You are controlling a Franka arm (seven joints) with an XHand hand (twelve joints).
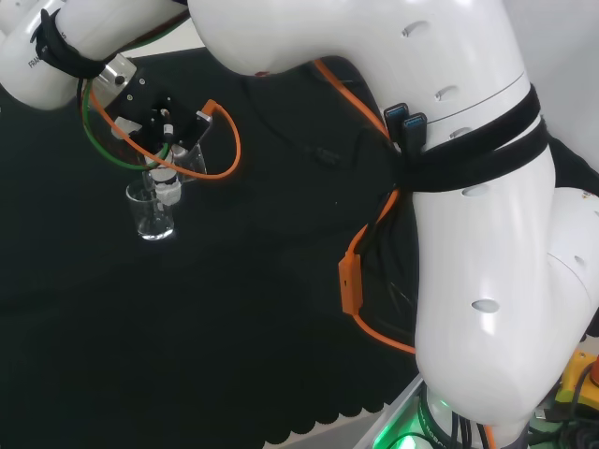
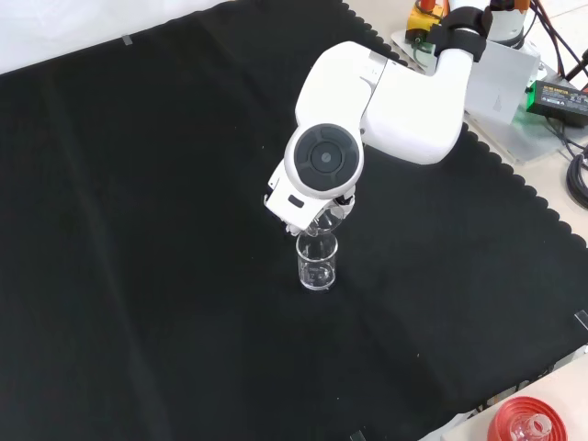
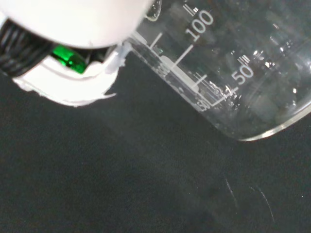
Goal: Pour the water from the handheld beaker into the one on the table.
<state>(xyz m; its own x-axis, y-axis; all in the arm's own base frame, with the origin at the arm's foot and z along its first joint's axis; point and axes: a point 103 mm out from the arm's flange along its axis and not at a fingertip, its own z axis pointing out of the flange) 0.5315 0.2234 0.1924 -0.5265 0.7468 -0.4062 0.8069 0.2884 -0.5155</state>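
A small clear beaker [image 1: 152,213] stands upright on the black cloth; in the front view this beaker [image 2: 317,264] sits just below the arm's white link with the round grey cap. The black and white hand [image 1: 165,129] hangs right above it, its white fingertips [image 1: 168,185] at the rim. In the front view the hand [image 2: 323,219] is mostly hidden by that link. The hand is curled round a second clear beaker [image 3: 228,73] with printed marks, which lies tilted in the wrist view beside a white part of the hand [image 3: 73,29]. Water level in either beaker is hard to tell.
The arm's big white links [image 1: 468,187] with an orange cable [image 1: 351,281] fill the right of the head view. A red ribbed stand [image 2: 524,424] sits off the cloth at the front view's lower right, past the scalloped edge [image 2: 542,211]. Boxes and cables [image 2: 551,92] lie at upper right.
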